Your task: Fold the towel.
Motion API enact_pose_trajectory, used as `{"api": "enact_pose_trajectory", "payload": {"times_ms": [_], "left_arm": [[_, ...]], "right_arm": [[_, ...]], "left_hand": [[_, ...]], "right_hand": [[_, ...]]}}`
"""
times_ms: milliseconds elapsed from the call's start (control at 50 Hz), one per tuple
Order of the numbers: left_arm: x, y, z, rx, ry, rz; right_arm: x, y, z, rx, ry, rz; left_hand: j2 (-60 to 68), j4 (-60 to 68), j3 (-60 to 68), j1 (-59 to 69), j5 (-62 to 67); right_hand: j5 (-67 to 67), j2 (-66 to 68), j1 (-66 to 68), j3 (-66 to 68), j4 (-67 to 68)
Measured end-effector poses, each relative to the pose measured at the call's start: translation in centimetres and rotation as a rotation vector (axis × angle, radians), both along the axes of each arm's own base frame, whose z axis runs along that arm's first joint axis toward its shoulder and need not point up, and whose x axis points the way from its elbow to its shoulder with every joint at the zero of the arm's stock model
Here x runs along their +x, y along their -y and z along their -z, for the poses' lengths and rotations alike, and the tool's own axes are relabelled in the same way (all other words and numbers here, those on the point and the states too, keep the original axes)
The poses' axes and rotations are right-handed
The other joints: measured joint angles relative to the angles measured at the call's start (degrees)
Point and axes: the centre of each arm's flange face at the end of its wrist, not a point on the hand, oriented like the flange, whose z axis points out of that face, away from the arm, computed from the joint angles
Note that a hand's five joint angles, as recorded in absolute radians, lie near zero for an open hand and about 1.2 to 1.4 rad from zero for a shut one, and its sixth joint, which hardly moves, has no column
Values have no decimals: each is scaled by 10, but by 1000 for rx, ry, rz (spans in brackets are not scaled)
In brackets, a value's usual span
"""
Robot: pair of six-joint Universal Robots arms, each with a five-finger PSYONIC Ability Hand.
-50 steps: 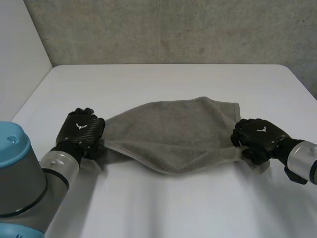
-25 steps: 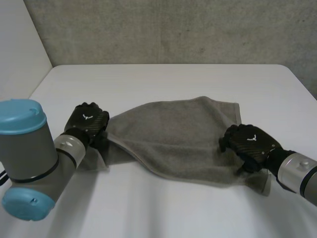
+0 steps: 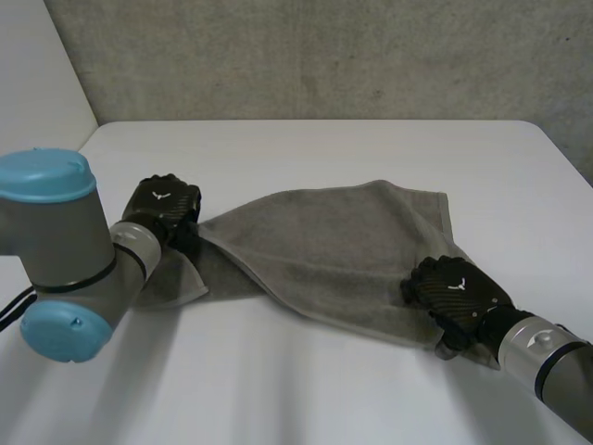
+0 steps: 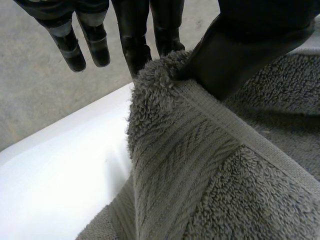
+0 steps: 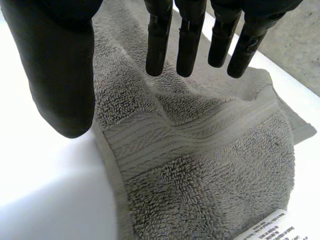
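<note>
A grey towel lies loosely doubled across the middle of the white table. My left hand is at the towel's left end. In the left wrist view its thumb pinches the hemmed corner of the towel against the fingers. My right hand rests over the towel's near right corner. In the right wrist view its fingers hang straight and apart from the thumb, just above the towel, holding nothing. A white care label shows at that corner.
A grey wall runs behind the table's far edge. Bare white tabletop lies beyond the towel and in front of it. My left arm's grey joint with its blue cap stands at the near left.
My right hand has let go of the towel's right corner and slid nearer and leftward over it. The corner now lies flat. My left hand still holds its corner, shifted slightly farther.
</note>
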Motion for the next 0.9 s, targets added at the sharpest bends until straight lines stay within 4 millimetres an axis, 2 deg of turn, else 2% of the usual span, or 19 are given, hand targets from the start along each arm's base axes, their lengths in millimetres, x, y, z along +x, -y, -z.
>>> {"api": "enact_pose_trajectory", "payload": {"times_ms": [120,180,220,320,360,440,500,620,760,840,900], "left_arm": [[2,10,2,26,-25,-26],[4,13,3,37,-34,-35],[5,13,4,42,-38,-39],[6,12,6,55,-44,-38],[6,11,5,59,-44,-36],[7,5,4,71,-42,-29],[8,-1,0,76,-43,-19],[13,-30,-9,100,-45,32],[21,-67,-9,168,-33,93],[25,-78,-5,198,-6,114],[26,-77,-2,194,25,124]], "right_arm": [[1,3,7,-21,-20,20],[0,9,12,-35,-36,39],[0,12,14,-39,-42,48],[-1,22,21,-34,-54,65],[-1,24,22,-28,-53,68],[-2,27,18,-16,-42,68],[-2,27,8,-10,-27,62],[-12,18,-22,80,0,41],[-23,6,-33,233,1,-21],[-27,11,-34,251,-20,-55],[-27,24,-37,223,-23,-63]], "left_hand": [[0,0,0,0,0],[0,0,0,0,0],[0,0,0,0,0],[0,0,0,0,0],[0,0,0,0,0],[0,0,0,0,0],[0,0,0,0,0],[0,0,0,0,0],[3,0,0,0,4],[3,0,0,0,4],[3,0,0,0,4]], "right_hand": [[3,0,0,0,0],[46,20,29,0,0],[128,94,102,0,0],[403,388,388,0,0],[465,428,441,0,0],[470,428,441,0,0],[470,428,441,0,0],[470,428,441,0,0],[470,428,441,0,0],[470,428,441,0,0],[470,428,441,0,0]]}}
